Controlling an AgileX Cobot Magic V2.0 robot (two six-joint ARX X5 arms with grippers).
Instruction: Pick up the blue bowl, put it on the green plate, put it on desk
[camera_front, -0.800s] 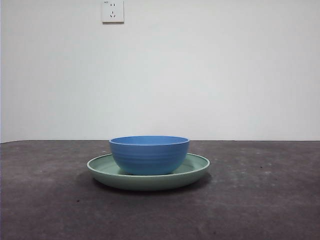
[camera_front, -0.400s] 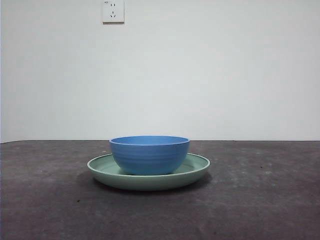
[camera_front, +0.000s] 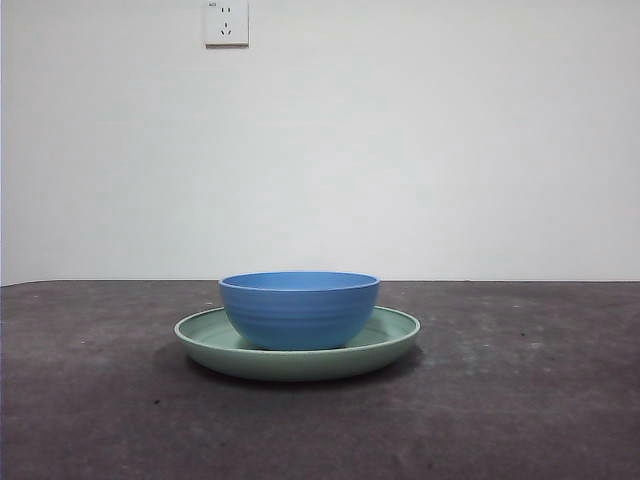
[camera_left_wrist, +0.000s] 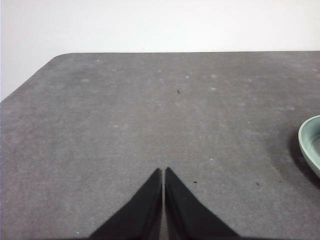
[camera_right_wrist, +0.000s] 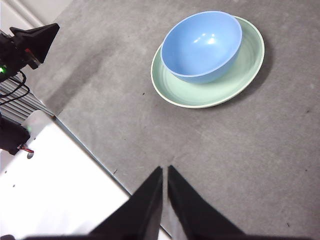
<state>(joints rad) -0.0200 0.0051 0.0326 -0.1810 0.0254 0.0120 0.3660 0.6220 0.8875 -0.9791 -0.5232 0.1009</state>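
- Left claw (camera_left_wrist: 163, 172) — jaws pressed together, holding nothing, above bare counter (camera_left_wrist: 150, 110).
- Right claw (camera_right_wrist: 165, 171) — likewise closed, empty.
- Blue bowl (camera_front: 298, 309) sits in the green plate (camera_front: 395, 335), frame centre, well apart from both claws.

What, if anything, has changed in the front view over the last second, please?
Nothing visibly changed. The bowl sits on the plate as before, and no arm has entered the front view.

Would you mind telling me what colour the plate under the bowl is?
Pale mint green; the green plate shows best in the right wrist view, beneath the blue bowl.
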